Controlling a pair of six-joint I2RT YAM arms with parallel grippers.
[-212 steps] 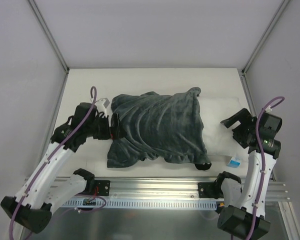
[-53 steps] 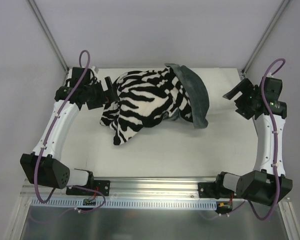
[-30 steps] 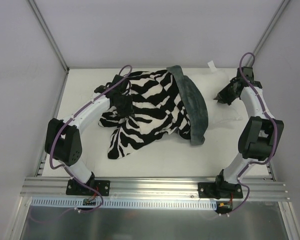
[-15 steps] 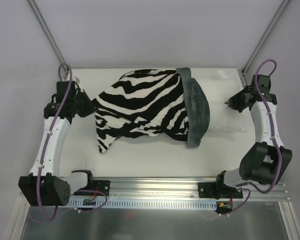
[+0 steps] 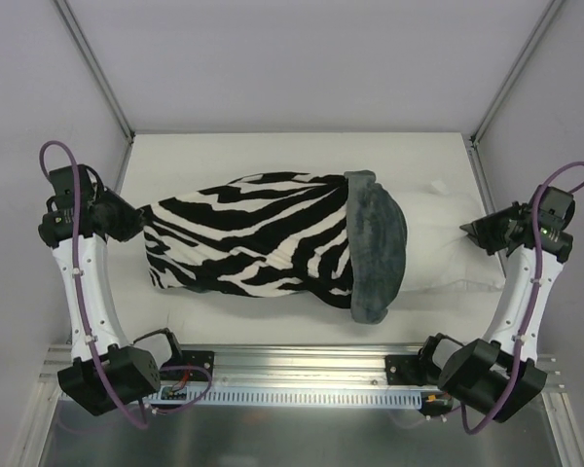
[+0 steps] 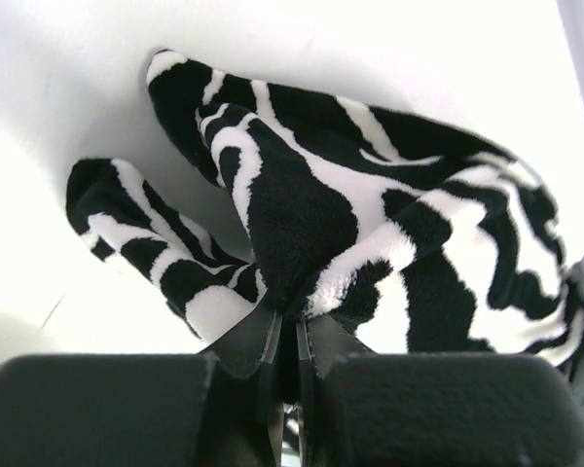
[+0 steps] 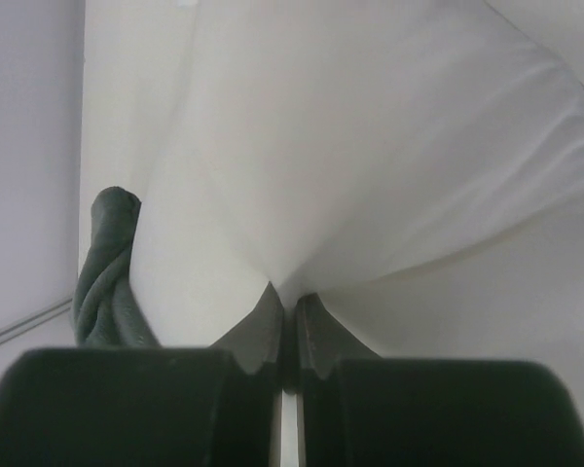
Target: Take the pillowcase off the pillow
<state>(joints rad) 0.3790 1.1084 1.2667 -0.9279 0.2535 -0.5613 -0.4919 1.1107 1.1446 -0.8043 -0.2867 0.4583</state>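
Pillowcase [image 5: 263, 243], zebra-striped side out, is lying stretched across the middle of the worktop [image 5: 273, 158]. Its dark grey edge is bunching in a thick roll around the white pillow [image 5: 443, 258]. The pillow's right half is sticking out bare toward the worktop's right edge. The left jaws are clamping together on the pillowcase's left end, near the worktop's left edge. The right jaws are pinching a fold at the pillow's right end, close to the right edge. Bare worktop is showing behind and in front of the bundle, with little room showing at either side.
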